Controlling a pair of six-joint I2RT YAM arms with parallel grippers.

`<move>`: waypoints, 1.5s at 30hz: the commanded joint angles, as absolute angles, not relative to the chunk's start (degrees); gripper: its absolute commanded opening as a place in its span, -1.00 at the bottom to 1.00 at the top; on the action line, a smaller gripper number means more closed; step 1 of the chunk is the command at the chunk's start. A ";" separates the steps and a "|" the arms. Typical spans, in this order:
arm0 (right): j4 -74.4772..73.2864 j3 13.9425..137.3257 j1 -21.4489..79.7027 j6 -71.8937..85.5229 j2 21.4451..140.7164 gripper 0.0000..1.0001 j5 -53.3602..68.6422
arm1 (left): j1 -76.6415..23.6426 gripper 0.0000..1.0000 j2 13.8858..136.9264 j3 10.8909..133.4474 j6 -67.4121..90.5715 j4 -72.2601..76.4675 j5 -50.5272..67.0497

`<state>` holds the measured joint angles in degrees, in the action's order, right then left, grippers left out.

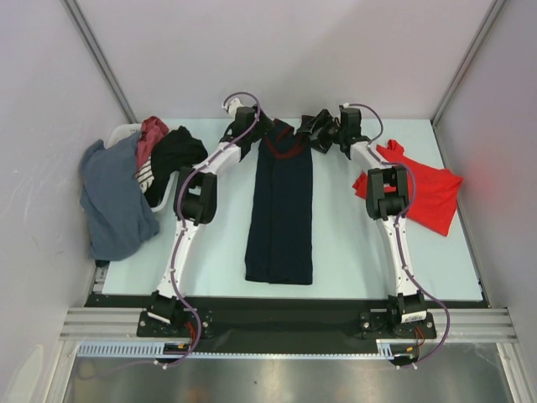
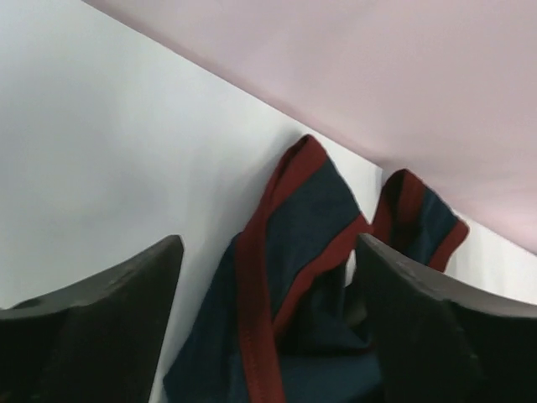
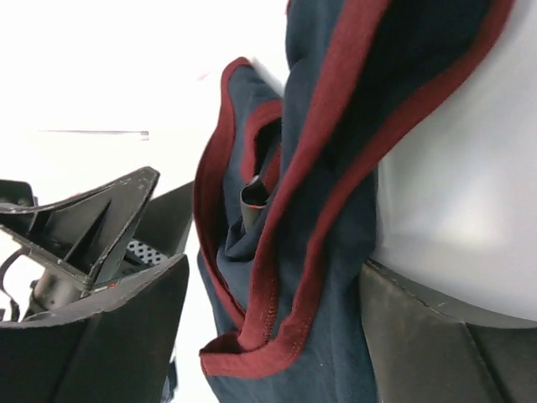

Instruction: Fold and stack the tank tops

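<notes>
Top external, basket (image 1: 124, 132): far-left desk (image 1: 210, 243) corner, garments (image 1: 109, 193) spilling over its rim.
Navy tank top (image 1: 279, 214): flat, desk centre.
Red tank top (image 1: 428, 197): desk right.
Left tool (image 2: 268, 243), right tool (image 3: 273, 264): both spread wide, straddling navy straps.

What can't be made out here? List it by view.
- Top external: straps of the navy tank top, behind the left gripper and right gripper.
- Top external: the white basket, mostly buried under clothes; the red tank top, partly behind the right arm.
- Left wrist: the navy top's body, cut off by the bottom edge.
</notes>
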<state>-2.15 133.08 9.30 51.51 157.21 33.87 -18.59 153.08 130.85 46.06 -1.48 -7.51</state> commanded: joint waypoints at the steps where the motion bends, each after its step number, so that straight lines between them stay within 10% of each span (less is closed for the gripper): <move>1: -0.70 128.08 9.05 50.11 153.83 0.73 34.19 | -18.11 0.82 146.79 126.59 43.60 0.70 -7.38; 19: -3.51 59.96 18.27 34.72 99.16 0.68 13.02 | -23.37 0.99 88.44 50.77 43.85 -1.49 -9.06; 33: -18.27 32.09 45.43 46.30 63.66 0.40 -7.21 | -40.78 0.87 56.70 21.46 47.37 -13.71 -6.24; 45: -11.52 23.21 54.32 54.58 64.60 -0.01 -1.41 | -43.24 0.55 46.32 10.11 50.10 -9.32 1.30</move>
<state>-15.73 24.82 53.56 51.35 63.31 -2.52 -42.65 45.95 12.32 48.99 -8.43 -2.52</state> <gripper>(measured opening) 0.511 0.787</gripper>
